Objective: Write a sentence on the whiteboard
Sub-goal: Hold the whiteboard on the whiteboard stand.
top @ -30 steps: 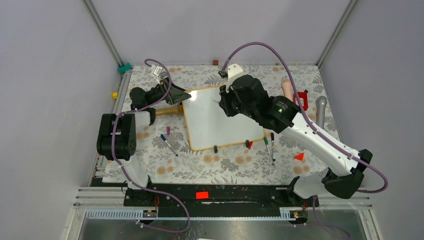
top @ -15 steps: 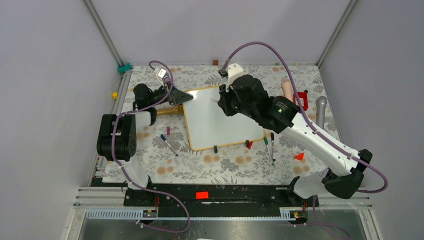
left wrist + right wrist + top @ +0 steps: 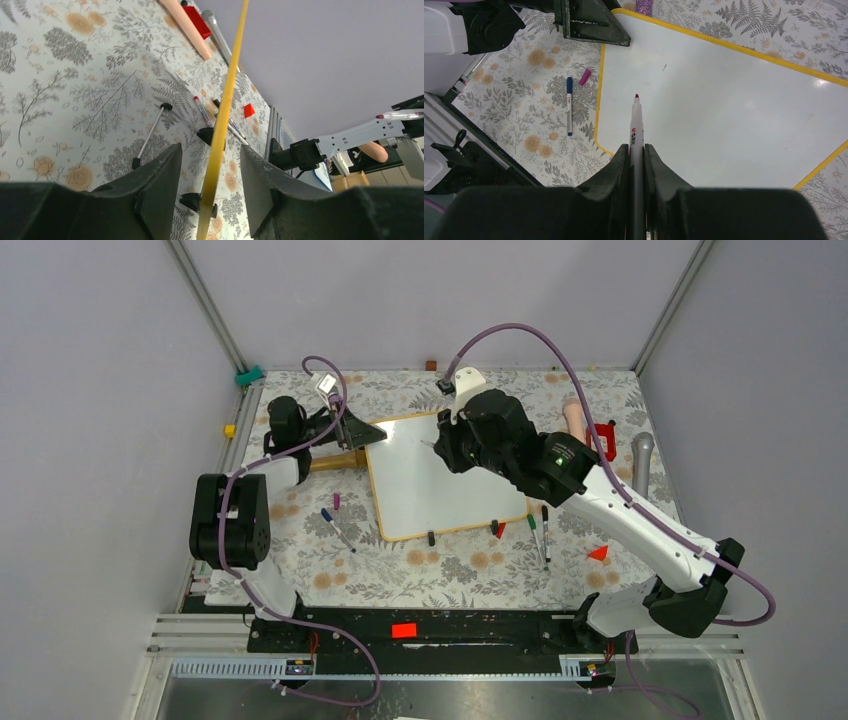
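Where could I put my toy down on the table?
Free: the flowery cloth along the near edge, between the whiteboard and the arm bases, and the far strip behind the whiteboard. Crowded: right of the board, with the green marker, red block and microphone; the blue marker lies left.

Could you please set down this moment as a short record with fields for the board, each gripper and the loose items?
Board: whiteboard lying on the flowered table, one short pen stroke visible so far
Left gripper: jaws either side of the board's yellow rim at its far-left corner; contact not clear
Right gripper: shut on a marker, uncapped, tip pointing at the board's surface
Loose items: blue pen and pink cap left of the board; more markers near its right corner
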